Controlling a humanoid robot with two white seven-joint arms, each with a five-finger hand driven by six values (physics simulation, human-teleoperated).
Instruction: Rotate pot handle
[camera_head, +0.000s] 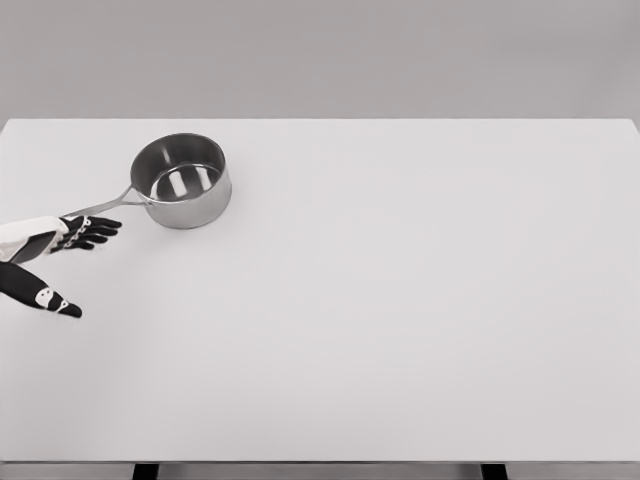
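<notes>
The pot (182, 181), a small steel saucepan, stood upright on the white table (400, 300) towards its far left part, empty, with its long thin handle (105, 206) running out to the lower left, towards the left edge of the view. That lie seemed to suit the job: with the handle pointing at the left arm's side, a push or pull at its free end would probably swing the whole pan about its base, and the pot was fairly near the table's far edge but clear of it, so it had room to turn. The left hand (70, 236) came in from the left edge and lay at the handle's end. Its dark fingers (98, 228) were stretched out and slightly fanned, pointing right along the table just under the handle's tip, and the thumb (45, 296) was held well apart from them, lower and nearer the camera. The hand was wide open and clasped nothing; the fingers looked to be touching or nearly touching the handle's end, but the view did not settle which. The right hand was out of sight.
</notes>
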